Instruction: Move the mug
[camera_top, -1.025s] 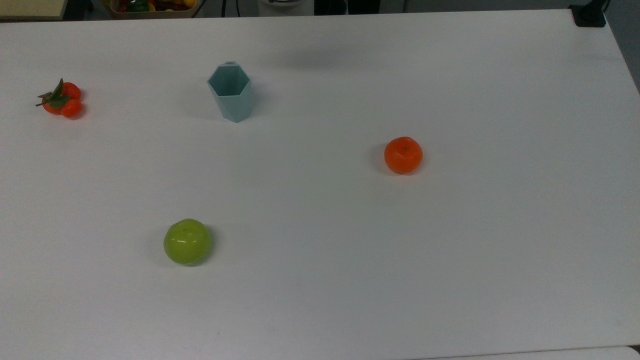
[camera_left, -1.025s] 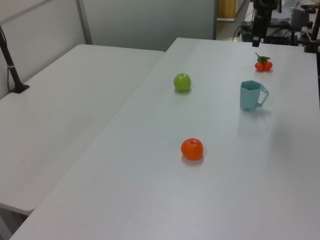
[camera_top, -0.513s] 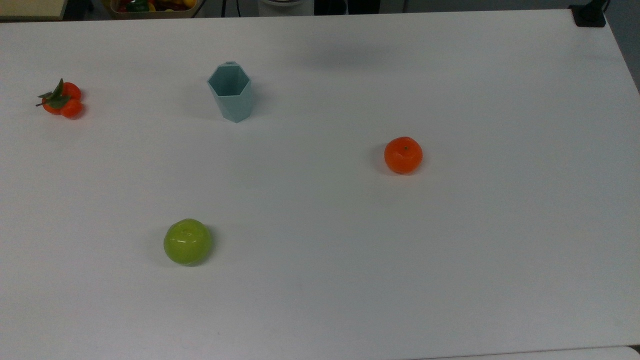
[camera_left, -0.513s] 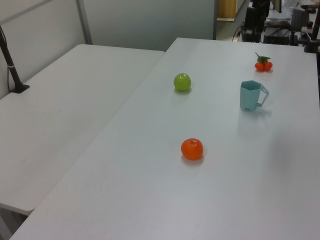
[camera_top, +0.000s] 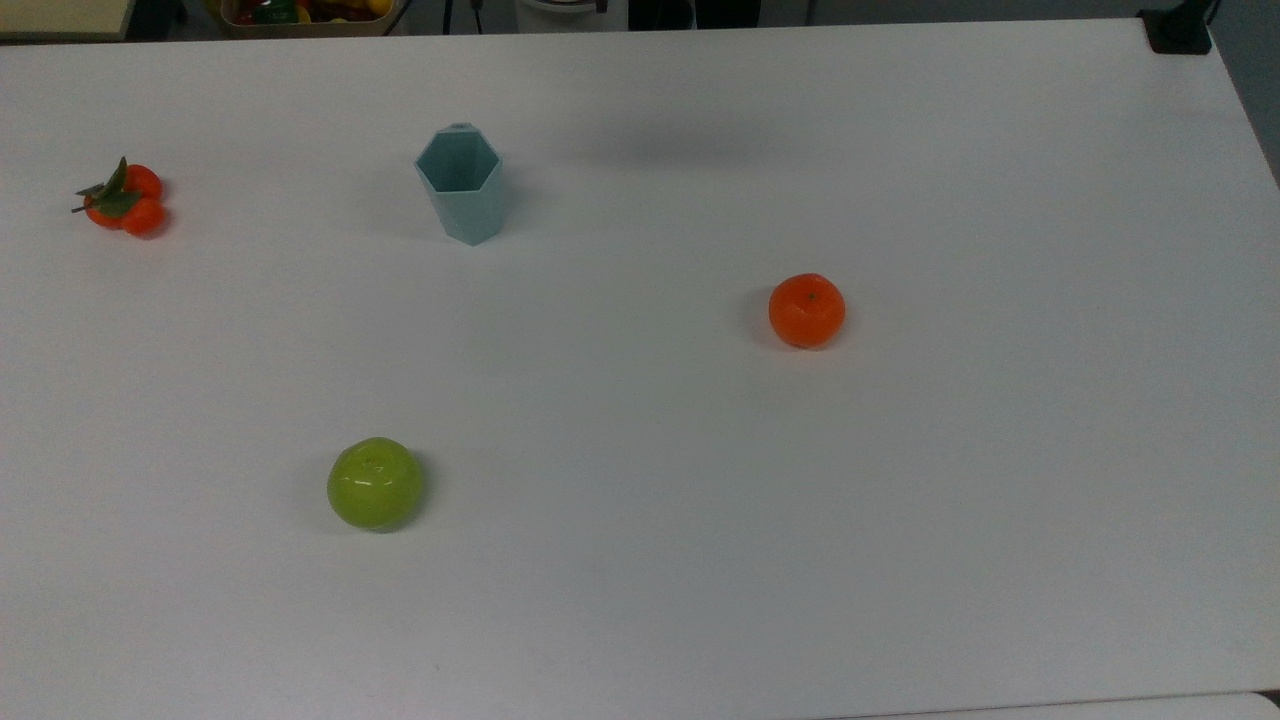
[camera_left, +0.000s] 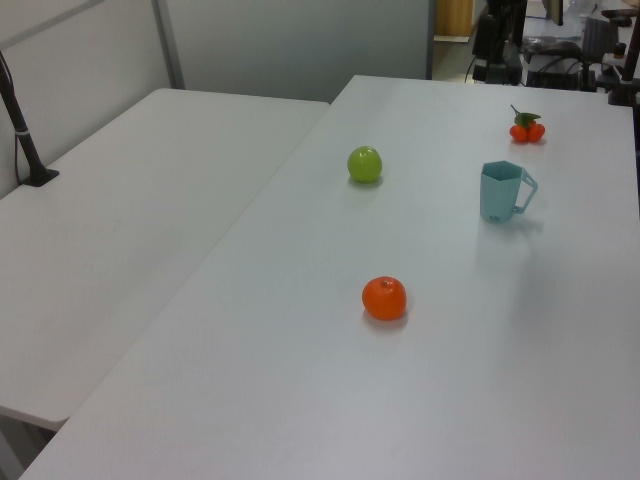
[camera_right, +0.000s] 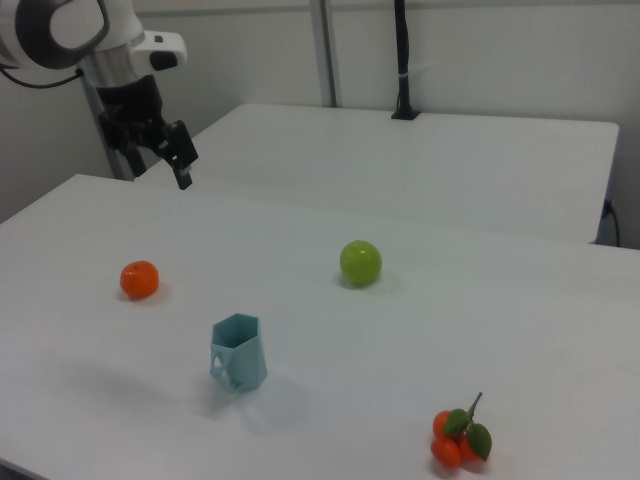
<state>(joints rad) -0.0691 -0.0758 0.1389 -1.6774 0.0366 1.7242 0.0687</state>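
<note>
Going by the right view, from the front to the back. Closest of all sit the little oranges with leaves (camera_right: 458, 438), near the front edge of the white table (camera_right: 520, 330). They are at about 4 o'clock from the mug and well apart from it, so I think they will not get bumped.

Next comes the mug (camera_right: 238, 366). It is pale blue with flat sides, and it gets thinner toward the bottom. It stands straight up on the table with its open top facing the ceiling. Nothing touches it. Its handle shows on the side that faces this camera. In the top view the mug (camera_top: 460, 190) is in the far left part of the table, with bare table all around it. I think that makes it easy to reach from above.

Farther back is the green apple (camera_right: 360, 262), between 1 and 2 o'clock from the mug. The round orange (camera_right: 140, 279) is at about 10 o'clock. Both sit alone, well apart from the mug.

Highest of all is the gripper (camera_right: 172, 150), up near 11 o'clock from the mug. It hangs in the air to the left of the mug and points down. It is well apart from the mug and it holds nothing. It is wide open.

The mug is not moved yet. I think the arm first needs to come over the mug and go down to it. The thin bottom could make the mug tip if it gets pushed from the side.
</note>
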